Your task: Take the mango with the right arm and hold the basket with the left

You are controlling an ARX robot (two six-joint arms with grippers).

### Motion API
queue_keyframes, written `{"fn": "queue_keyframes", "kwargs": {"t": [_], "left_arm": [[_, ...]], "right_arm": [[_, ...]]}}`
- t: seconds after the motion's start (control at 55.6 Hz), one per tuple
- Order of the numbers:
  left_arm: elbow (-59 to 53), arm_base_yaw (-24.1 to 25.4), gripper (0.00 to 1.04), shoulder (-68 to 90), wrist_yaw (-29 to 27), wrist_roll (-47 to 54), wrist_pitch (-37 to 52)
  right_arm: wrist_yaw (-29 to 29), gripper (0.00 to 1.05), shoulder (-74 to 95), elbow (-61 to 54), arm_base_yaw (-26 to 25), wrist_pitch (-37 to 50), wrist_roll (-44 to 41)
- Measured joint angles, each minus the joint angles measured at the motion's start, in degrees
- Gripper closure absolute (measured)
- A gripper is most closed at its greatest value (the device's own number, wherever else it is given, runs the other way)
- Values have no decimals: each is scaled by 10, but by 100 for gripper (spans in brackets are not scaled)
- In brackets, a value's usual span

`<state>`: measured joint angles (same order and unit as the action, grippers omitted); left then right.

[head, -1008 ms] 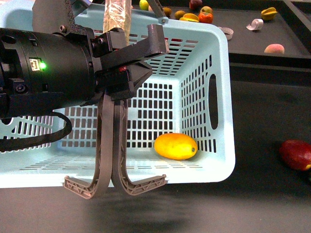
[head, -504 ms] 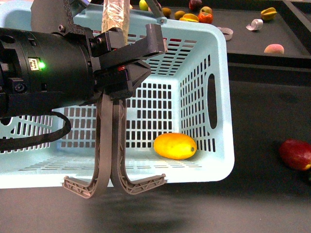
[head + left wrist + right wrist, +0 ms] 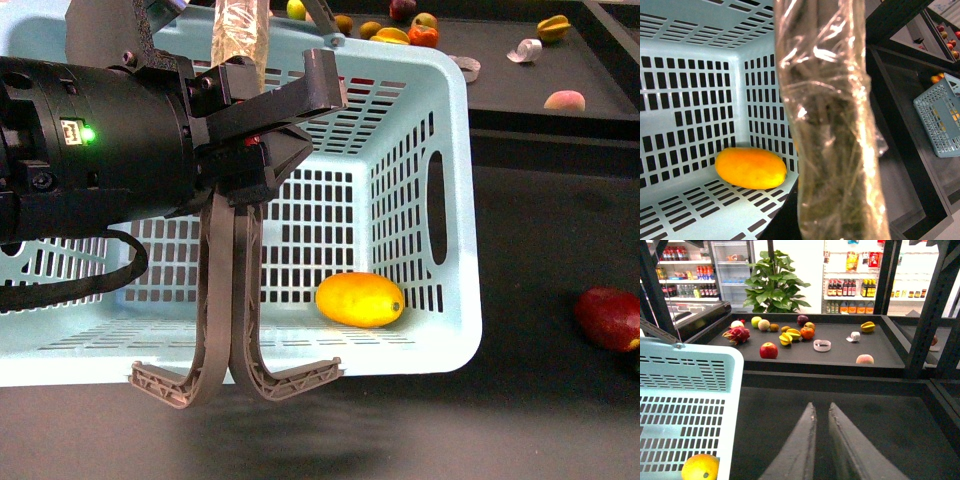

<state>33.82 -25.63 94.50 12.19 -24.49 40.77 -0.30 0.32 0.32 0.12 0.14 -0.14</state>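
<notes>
Basket (image 3: 462,260) and mango (image 3: 360,300) barely drift left, so I judge the mango delivered: left gripper (image 3: 314,122) seems clamped on the handles (image 3: 214,300), right gripper (image 3: 822,412) has its fingers nearly together, empty.

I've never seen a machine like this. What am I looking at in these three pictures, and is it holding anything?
This is a robot with two arms. The wide picture comes from a camera on its body; the other two come from its wrists. The aqua basket has two handles that rise to the left gripper, which seems to hold them, though the grip is hidden. A mango lies inside the basket. The right gripper, fingers nearly together, holds nothing. A dark red fruit lies on the dark table beside the basket.
</notes>
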Motion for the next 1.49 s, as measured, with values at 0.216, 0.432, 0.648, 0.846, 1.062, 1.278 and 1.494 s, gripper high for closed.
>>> {"fn": "queue_keyframes", "kwargs": {"t": [0.216, 0.432, 0.648, 0.846, 1.062, 1.278, 1.494], "left_arm": [[0, 0, 100, 0, 0, 0, 0], [0, 0, 100, 0, 0, 0, 0], [8, -7, 100, 3, -51, 51, -24], [71, 10, 100, 64, -53, 130, -17], [179, 68, 100, 132, -157, -52, -39], [238, 111, 100, 167, -304, -238, -107], [249, 139, 100, 192, -378, -385, -127]], "right_arm": [[0, 50, 0, 0, 0, 0, 0], [0, 11, 0, 0, 0, 0, 0], [0, 8, 0, 0, 0, 0, 0], [0, 8, 0, 0, 0, 0, 0], [0, 8, -1, 0, 0, 0, 0], [0, 8, -1, 0, 0, 0, 0], [0, 8, -1, 0, 0, 0, 0]]}}
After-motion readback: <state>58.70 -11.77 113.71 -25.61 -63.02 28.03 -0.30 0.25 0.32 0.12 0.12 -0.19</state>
